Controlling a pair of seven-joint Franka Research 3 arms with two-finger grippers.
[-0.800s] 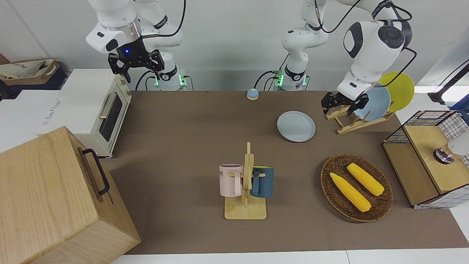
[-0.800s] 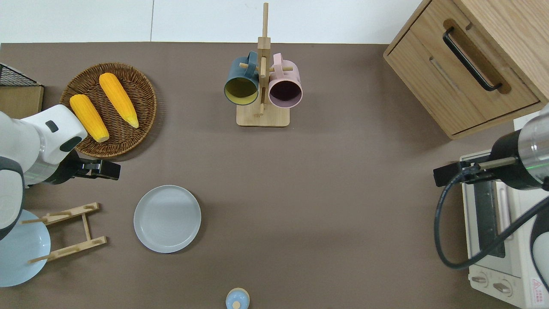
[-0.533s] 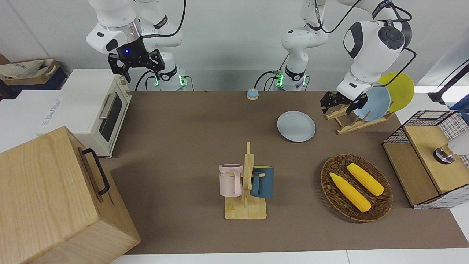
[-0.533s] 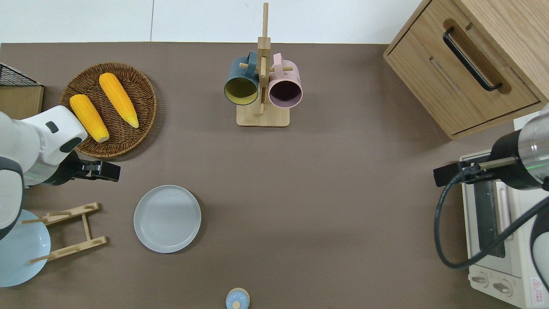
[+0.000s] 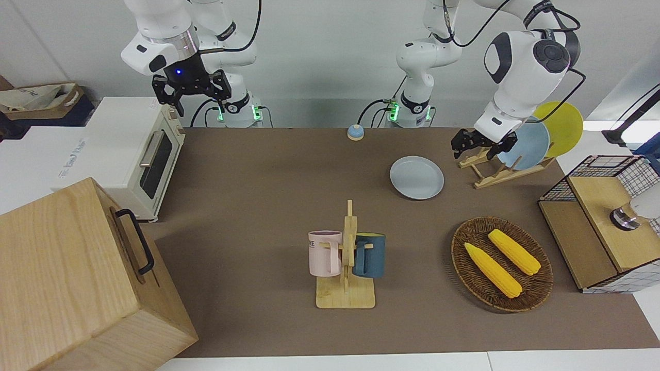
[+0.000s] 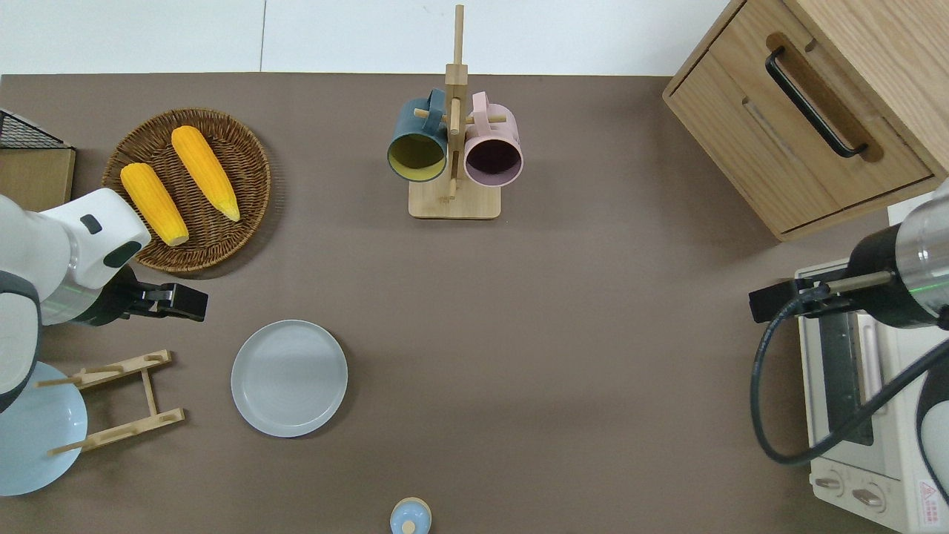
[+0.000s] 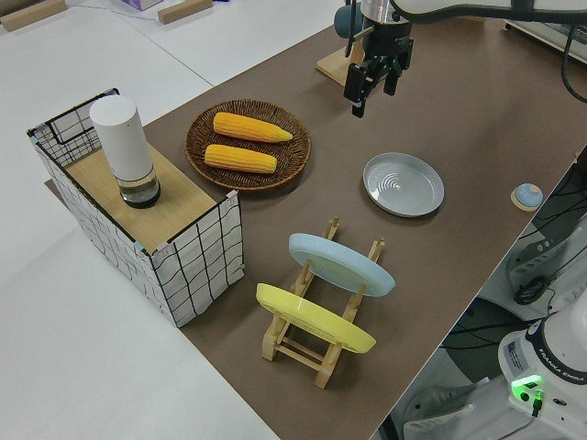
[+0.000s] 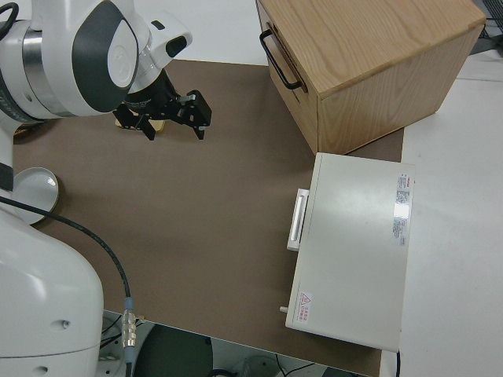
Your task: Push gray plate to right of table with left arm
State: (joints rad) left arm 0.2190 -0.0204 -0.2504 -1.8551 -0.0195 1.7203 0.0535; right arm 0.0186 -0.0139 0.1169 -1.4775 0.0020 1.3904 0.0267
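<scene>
A: Toward the left arm's end of the table [image 6: 563, 356], where's the gray plate [image 6: 289, 377]?
B: Flat, beside the wooden dish rack [image 6: 118, 401]. The left gripper [image 6: 185, 302], fingers apart, hangs off its farther rim, untouching. Right arm's parked.

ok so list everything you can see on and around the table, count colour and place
table: 1, brown
gray plate: 1, pale gray, flat on table, toward left arm's end
rack: 1, wood, beside gray plate
blue plate: 1, sky blue, in rack
yellow plate: 1, in rack
basket: 1, brown wicker, farther from robots than gray plate
corn: 2, yellow, in basket
mug stand: 1, wood, mid table
mugs: 2, teal and pink, hung on stand
bell: 1, blue, nearest robots
cabinet: 1, wood, right arm's end
oven: 1, white, beside cabinet
wire crate: 1, left arm's end
white cylinder: 1, on crate
left gripper: black, over bare table between basket and gray plate
right gripper: parked
</scene>
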